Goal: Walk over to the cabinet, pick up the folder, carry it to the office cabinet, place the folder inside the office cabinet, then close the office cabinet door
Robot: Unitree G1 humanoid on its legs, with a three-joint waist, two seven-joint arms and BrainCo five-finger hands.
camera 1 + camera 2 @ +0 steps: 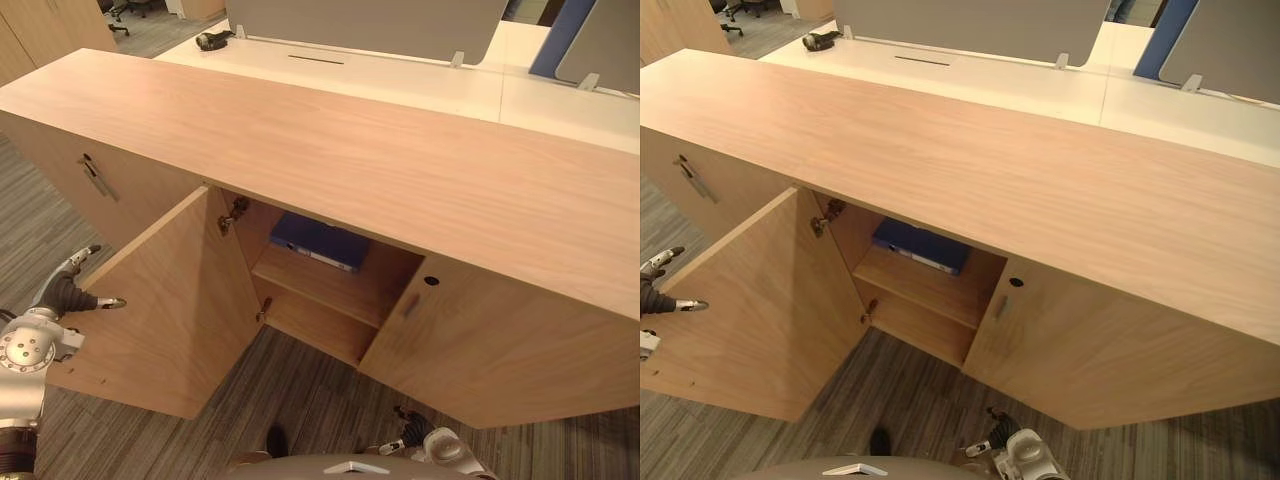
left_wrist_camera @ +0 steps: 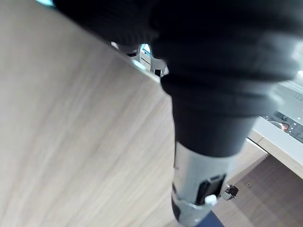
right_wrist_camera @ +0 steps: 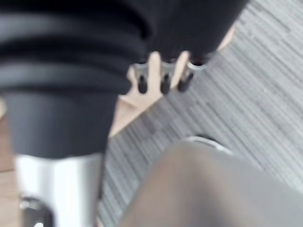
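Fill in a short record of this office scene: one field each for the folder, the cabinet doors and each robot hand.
Folder: dark blue flat folder, lying on the upper shelf inside the light wooden cabinet
Doors: left wooden door swung wide open; right wooden door shut
Left hand: open, by the open door's free edge; contact unclear
Right hand: open, low over the grey striped carpet, holding nothing

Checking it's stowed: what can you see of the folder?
The folder is dark blue with a pale strip on its near edge. It lies flat on the upper shelf inside the open cabinet, its rear hidden under the cabinet's top. Only the shelf visibly touches it.
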